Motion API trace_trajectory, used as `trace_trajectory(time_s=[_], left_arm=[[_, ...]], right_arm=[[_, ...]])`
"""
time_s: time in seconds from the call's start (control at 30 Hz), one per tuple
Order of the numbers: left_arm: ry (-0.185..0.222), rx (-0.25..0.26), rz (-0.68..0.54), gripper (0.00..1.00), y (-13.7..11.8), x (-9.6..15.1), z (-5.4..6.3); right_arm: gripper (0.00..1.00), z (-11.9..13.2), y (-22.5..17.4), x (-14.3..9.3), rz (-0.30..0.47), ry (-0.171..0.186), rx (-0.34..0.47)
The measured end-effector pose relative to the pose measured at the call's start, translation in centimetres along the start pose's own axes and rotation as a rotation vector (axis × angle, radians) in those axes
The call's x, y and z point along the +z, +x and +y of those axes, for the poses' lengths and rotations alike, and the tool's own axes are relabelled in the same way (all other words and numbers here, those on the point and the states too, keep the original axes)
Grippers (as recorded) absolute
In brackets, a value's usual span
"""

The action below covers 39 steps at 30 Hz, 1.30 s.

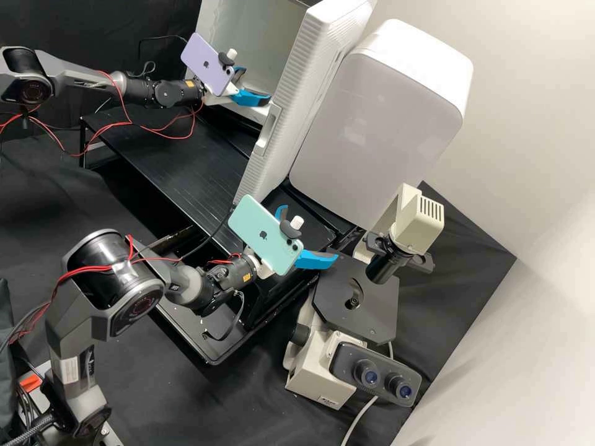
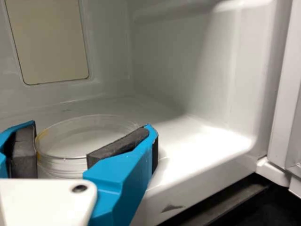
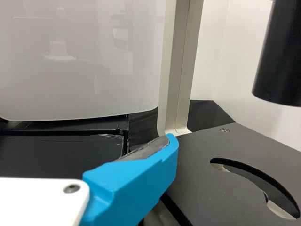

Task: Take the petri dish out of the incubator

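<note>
- Clamping left pincer [image 2: 89,128] pads on clear round plastic petri dish [image 2: 70,141], inside white boxy incubator [image 2: 202,94].
- Hovering right pincer [image 1: 316,251], jaws apart, beside flat black microscope stage [image 3: 225,165].

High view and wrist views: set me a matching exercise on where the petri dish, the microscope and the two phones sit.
Things:
1. petri dish
2. microscope
3. purple phone
4. mint phone

Places:
a. mounted on the right arm
b. on the white floor of the incubator
c. on the black cloth beside the incubator
d. mounted on the left arm

Pairs: 1-b, 2-c, 3-d, 4-a.
</note>
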Motion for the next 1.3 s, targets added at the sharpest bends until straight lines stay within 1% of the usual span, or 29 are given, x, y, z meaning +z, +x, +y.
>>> trace_trajectory(time_s=[0.1, 0.17, 0.27, 0.33, 0.37, 0.53, 0.73, 0.83, 0.93, 1.03, 1.07, 1.13, 1.23, 1.27, 1.3], left_arm=[[-0.004, -0.005, -0.009, 0.0, -0.4, 0.0, 0.0], [-0.015, -0.006, -0.013, 0.0, -0.7, 0.0, 0.2], [-0.012, -0.013, -0.03, 0.0, -1.2, 0.0, 0.7], [-0.022, -0.006, -0.044, 0.0, -1.6, 0.1, 1.3], [-0.017, -0.001, -0.051, 0.0, -1.9, 0.2, 1.6], [-0.027, 0.021, -0.074, 0.0, -2.8, 0.5, 3.0], [-0.028, 0.043, -0.091, 0.0, -3.8, 0.7, 4.1], [-0.019, 0.047, -0.097, 0.0, -4.1, 0.7, 4.2], [-0.009, 0.043, -0.108, 0.0, -4.4, 0.7, 3.8], [-0.004, 0.016, -0.119, 0.0, -5.0, 0.6, 3.0], [-0.007, 0.009, -0.124, 0.0, -5.3, 0.6, 3.0], [0.009, -0.01, -0.135, 0.0, -6.1, 0.5, 2.5], [0.023, 0.001, -0.165, 0.0, -7.6, 0.5, 2.3], [0.033, 0.008, -0.183, 0.0, -8.7, 0.5, 2.2], [0.029, 0.017, -0.192, 0.0, -9.1, 0.5, 2.2]], right_arm=[[1.0, 0.0, 0.0, 0.0, 0.0, 0.0, 0.0], [1.0, 0.0, 0.0, 0.0, 0.0, 0.0, 0.0], [1.0, 0.0, 0.0, 0.0, 0.0, 0.0, 0.0], [1.0, 0.0, 0.0, 0.0, 0.0, 0.0, 0.0], [1.0, 0.0, 0.0, 0.0, 0.0, 0.0, 0.0], [1.0, 0.0, 0.0, 0.0, 0.0, 0.0, 0.0], [1.0, 0.0, 0.0, 0.0, 0.0, 0.0, 0.0], [1.0, 0.0, 0.0, 0.0, 0.0, 0.0, 0.0], [1.0, 0.0, 0.0, 0.0, 0.0, 0.0, 0.0], [1.0, 0.0, 0.0, 0.0, 0.0, 0.0, 0.0], [1.0, 0.0, 0.0, 0.0, 0.0, 0.0, 0.0], [1.0, 0.0, 0.0, 0.0, 0.0, 0.0, 0.0], [1.0, 0.0, 0.0, 0.0, 0.0, 0.0, 0.0], [1.0, 0.0, 0.0, 0.0, 0.0, 0.0, 0.0], [1.0, 0.0, 0.0, 0.0, 0.0, 0.0, 0.0]])
